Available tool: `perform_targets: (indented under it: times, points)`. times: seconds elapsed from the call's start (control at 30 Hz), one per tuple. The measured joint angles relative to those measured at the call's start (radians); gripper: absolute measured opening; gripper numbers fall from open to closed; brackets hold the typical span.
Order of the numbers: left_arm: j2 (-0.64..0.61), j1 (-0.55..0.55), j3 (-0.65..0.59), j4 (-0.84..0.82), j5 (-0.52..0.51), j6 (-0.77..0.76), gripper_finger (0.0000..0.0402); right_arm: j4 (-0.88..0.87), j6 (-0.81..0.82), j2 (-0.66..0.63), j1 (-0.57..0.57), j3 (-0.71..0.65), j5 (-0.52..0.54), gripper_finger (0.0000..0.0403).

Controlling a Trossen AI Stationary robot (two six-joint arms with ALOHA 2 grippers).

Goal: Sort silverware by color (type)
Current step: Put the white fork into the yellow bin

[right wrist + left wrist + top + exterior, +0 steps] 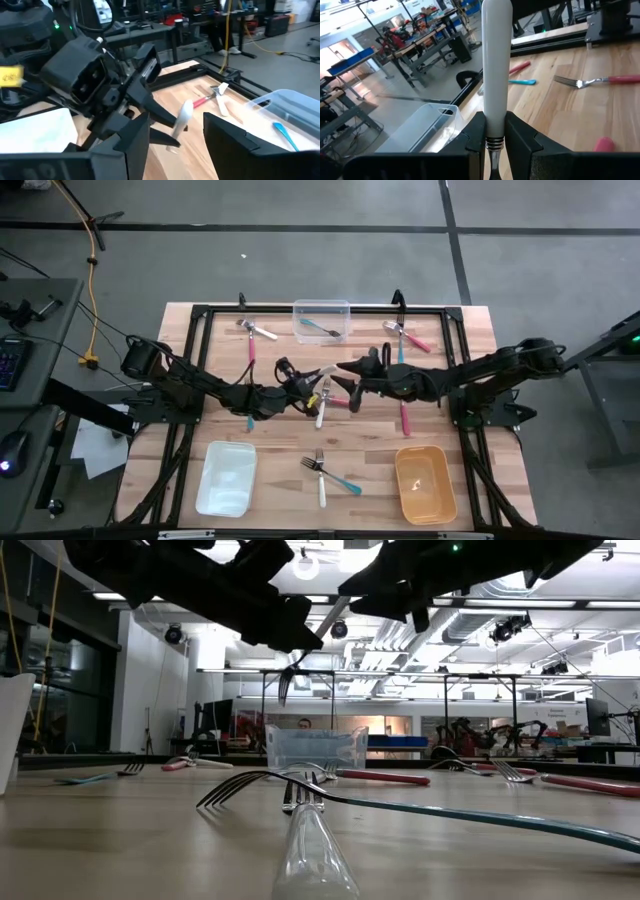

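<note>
Above the middle of the tabletop (pixel 440 350), a white-handled fork (pixel 496 65) is clamped in the left gripper (pixel 297 385), and the handover is best completed only once the spread fingers of the right gripper (pixel 345 372) are squarely astride its handle.

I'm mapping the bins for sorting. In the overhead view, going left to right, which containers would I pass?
White bin at the table's near-left, then the clear bin at the far edge with a teal fork inside, then the orange bin at the near-right.
</note>
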Motion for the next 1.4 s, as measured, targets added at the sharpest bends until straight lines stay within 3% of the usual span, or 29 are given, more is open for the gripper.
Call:
perform_targets:
  times: [0.17,0.47,0.6,0.9,1.2,1.4]
  points:
    - [0.0,0.0,0.002,0.005,0.004,-0.005,0.0039,0.027,-0.008,0.0,-0.015,0.0,-0.05,0.0149]
    - [0.0,0.0,0.002,0.045,0.024,0.011,0.0039,0.028,-0.025,0.0,-0.028,0.0,-0.081,0.0046]
    - [0.0,0.002,0.002,0.044,0.026,0.01,0.0039,0.028,-0.027,0.0,-0.037,0.0,-0.092,0.0033]
    - [0.0,0.002,0.002,0.042,0.032,0.011,0.0039,0.027,-0.042,0.0,-0.035,0.0,-0.074,0.0038]
    - [0.0,0.0,0.003,0.034,0.039,0.021,0.0039,0.04,-0.028,-0.003,-0.025,0.0,-0.028,0.0159]
    - [0.0,0.001,0.003,0.036,0.041,0.021,0.0039,0.055,-0.05,0.005,-0.028,0.0,-0.037,0.0158]
